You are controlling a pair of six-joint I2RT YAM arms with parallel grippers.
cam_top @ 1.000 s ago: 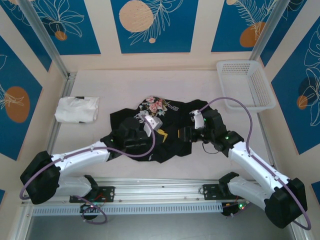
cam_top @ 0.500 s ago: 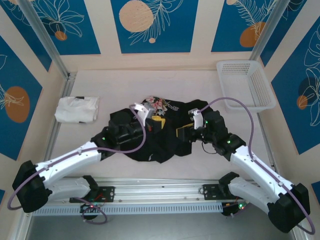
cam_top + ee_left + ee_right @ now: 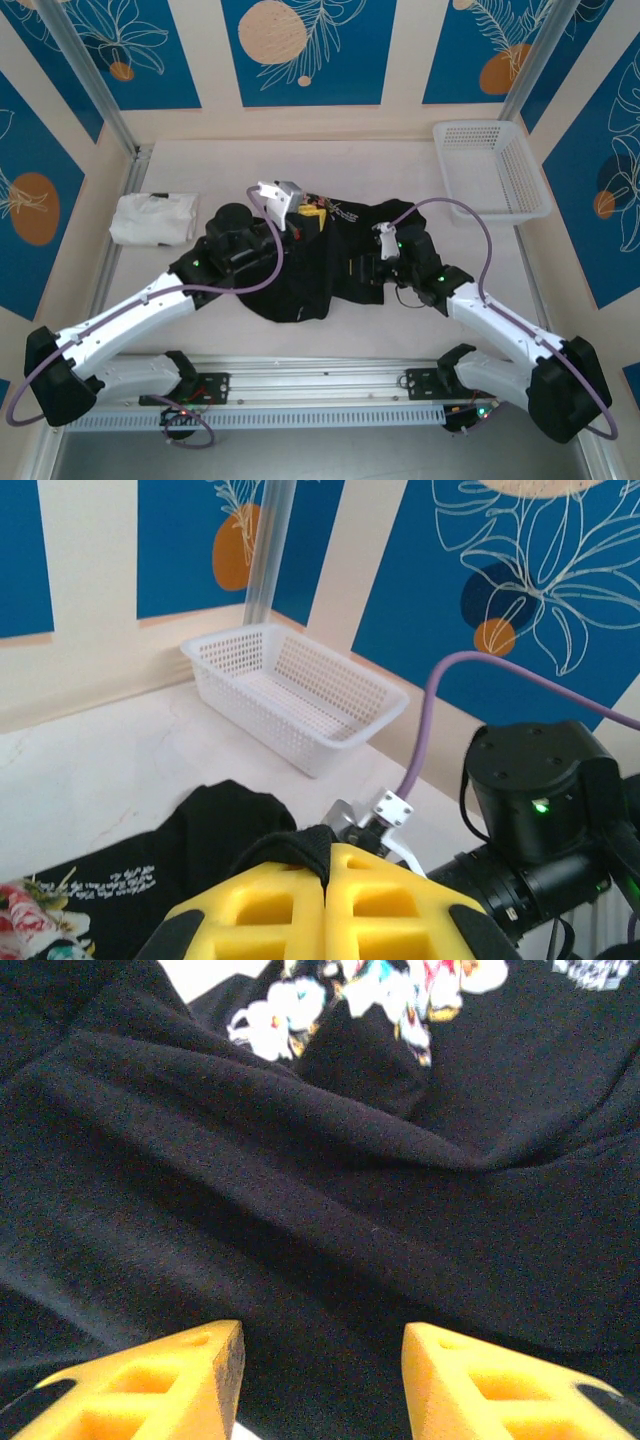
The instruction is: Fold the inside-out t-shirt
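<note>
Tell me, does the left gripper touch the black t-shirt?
Touching. In the left wrist view the left gripper is shut, and a fold of the black t-shirt is pinched between its yellow tips.

T-shirt point(image 3: 305, 290) centre; folded garment point(image 3: 152, 218) left; basket point(image 3: 478, 125) behind right.

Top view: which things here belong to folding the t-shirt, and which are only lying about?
Belong to the job: the black t-shirt; the left gripper, shut on a fold of it; the right gripper, open over it.
Lying about: the white folded garment; the white basket.
</note>
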